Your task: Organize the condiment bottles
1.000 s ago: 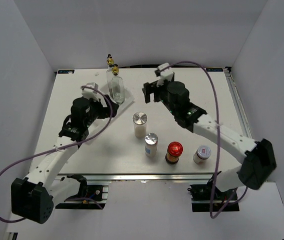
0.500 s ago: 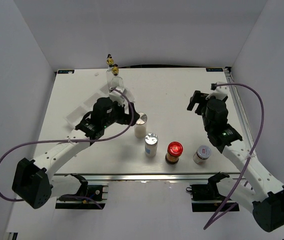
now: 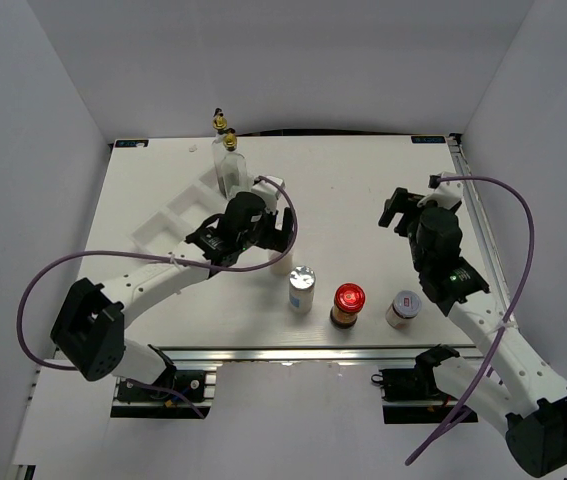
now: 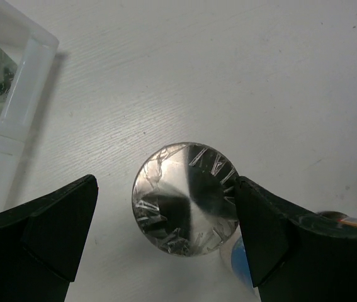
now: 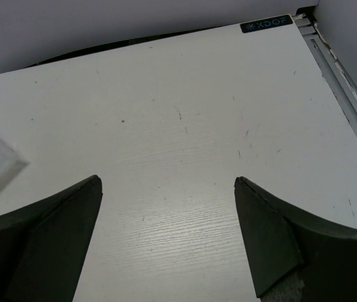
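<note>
Left jaws gape over a shaker (image 4: 186, 198) (silver-lidded, finely scratched).

free: bare table (image 5: 184, 126) ahead of right tool (image 5: 167, 182) | obstacle: shaker (image 4: 186, 198) inside left tool (image 4: 164, 189), rack (image 4: 14, 82) just beside

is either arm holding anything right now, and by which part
Nothing is held. The left gripper hangs open over a silver-lidded shaker, fingers either side, not closed; the right gripper is open over the table.

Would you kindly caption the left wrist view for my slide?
Open left gripper straddling a silver-lidded shaker on the white table, rack corner upper left.
</note>
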You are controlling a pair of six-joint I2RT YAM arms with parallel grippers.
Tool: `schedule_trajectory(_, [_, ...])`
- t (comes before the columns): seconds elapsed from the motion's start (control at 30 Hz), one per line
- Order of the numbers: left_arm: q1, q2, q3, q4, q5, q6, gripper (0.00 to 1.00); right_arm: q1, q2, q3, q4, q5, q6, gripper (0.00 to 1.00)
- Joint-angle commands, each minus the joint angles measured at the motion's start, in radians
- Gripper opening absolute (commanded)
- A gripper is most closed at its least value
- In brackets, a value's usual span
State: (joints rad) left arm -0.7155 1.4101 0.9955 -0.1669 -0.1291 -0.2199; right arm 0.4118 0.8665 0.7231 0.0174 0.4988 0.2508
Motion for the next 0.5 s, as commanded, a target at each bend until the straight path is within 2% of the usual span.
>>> schedule_trajectory(0.0, [-0.013,0.030,0.046,-0.030,-0.063,0.027,0.98,-0.007,0.003,-0.002,0.039,0.000,-0.010,0.89])
schedule_trajectory(0.1, [-0.016,0.065,0.068,-0.019,-0.052,0.025,0.98,-0.010,0.006,-0.004,0.041,-0.012,-0.012,0.89])
schedule_trajectory(0.23, [-0.025,0.099,0.106,-0.066,-0.067,0.036,0.84,-0.014,-0.004,-0.010,0.038,0.007,-0.015,0.89])
schedule_trajectory(0.33, [-0.036,0.099,0.106,-0.077,-0.072,0.030,0.83,-0.021,-0.020,-0.024,0.049,0.015,-0.015,0.89])
schedule_trajectory(0.37, [-0.041,0.099,0.106,-0.077,-0.072,0.028,0.83,-0.021,-0.021,-0.025,0.050,0.017,-0.016,0.89])
schedule_trajectory(0.43, [-0.056,0.099,0.117,-0.098,-0.078,0.027,0.96,-0.024,-0.026,-0.027,0.049,0.018,-0.016,0.89])
schedule_trajectory(0.47, [-0.065,0.099,0.121,-0.102,-0.084,0.025,0.98,-0.022,-0.026,-0.028,0.052,0.018,-0.018,0.89])
